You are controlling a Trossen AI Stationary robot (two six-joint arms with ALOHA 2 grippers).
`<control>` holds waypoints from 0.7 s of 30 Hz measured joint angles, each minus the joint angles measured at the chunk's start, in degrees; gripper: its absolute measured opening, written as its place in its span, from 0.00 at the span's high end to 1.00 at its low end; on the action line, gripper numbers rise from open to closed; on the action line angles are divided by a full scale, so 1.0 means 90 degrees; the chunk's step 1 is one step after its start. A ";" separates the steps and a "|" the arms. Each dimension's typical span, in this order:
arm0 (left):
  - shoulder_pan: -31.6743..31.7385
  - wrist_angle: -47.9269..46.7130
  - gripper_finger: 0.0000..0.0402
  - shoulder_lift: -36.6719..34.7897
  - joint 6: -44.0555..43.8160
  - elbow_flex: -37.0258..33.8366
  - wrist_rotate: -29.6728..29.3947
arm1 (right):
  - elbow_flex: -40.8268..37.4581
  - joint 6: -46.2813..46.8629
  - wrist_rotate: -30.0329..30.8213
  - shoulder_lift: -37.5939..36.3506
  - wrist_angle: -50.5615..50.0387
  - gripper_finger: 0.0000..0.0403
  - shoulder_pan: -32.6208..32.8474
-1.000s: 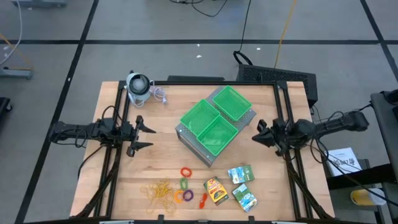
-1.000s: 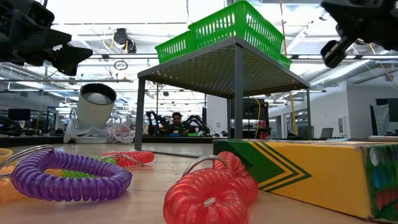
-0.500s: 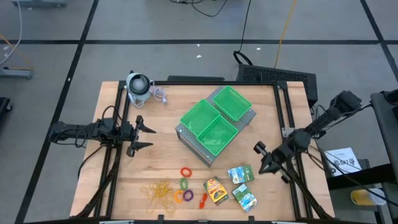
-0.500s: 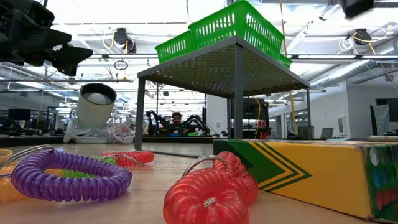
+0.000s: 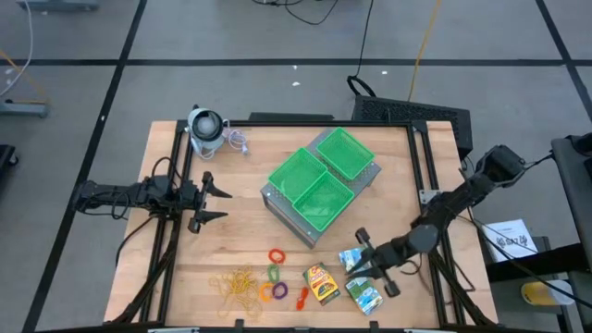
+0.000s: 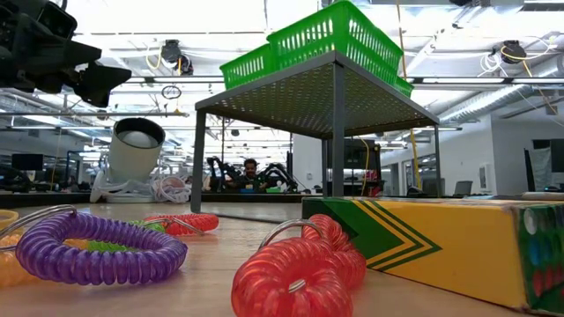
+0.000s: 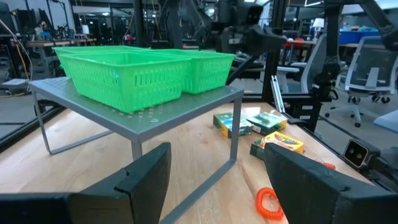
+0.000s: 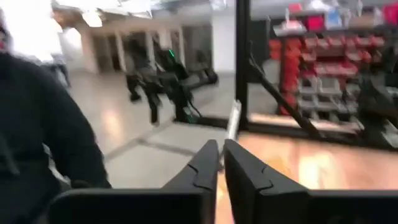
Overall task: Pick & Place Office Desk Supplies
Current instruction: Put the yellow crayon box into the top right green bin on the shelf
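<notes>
High view, right hand [image 5: 363, 252] swung from right of the trays [image 5: 322, 176] down to lower right, fingers almost closed, above the green-teal boxes [image 5: 361, 274], left hand [image 5: 211, 201] unmoved at left, open, empty.

Three card boxes [image 5: 359, 258], three green trays [image 5: 323, 173], five coloured rings [image 5: 276, 255]

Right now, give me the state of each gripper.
Left gripper: open, holding nothing, waiting at the table's left side.
Right gripper: nearly shut, holding nothing, above the green-teal boxes.
</notes>
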 joint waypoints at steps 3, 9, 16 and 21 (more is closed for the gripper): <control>0.0000 -0.0013 0.34 0.0000 0.0002 0.0000 -0.0001 | 0.0461 0.0169 0.0413 0.0011 -0.1350 0.80 0.0007; -0.0001 -0.0013 0.34 0.0000 0.0000 0.0000 0.0000 | 0.0848 0.1248 0.1082 0.0008 -0.3582 0.53 -0.0008; 0.0000 -0.0009 0.34 0.0000 0.0000 0.0000 -0.0001 | 0.0850 0.3093 0.0266 0.0011 -0.4879 0.35 0.0114; -0.0001 -0.0013 0.34 0.0000 0.0000 0.0000 0.0000 | 0.0857 0.4138 -0.0386 0.0008 -0.4495 0.36 0.0543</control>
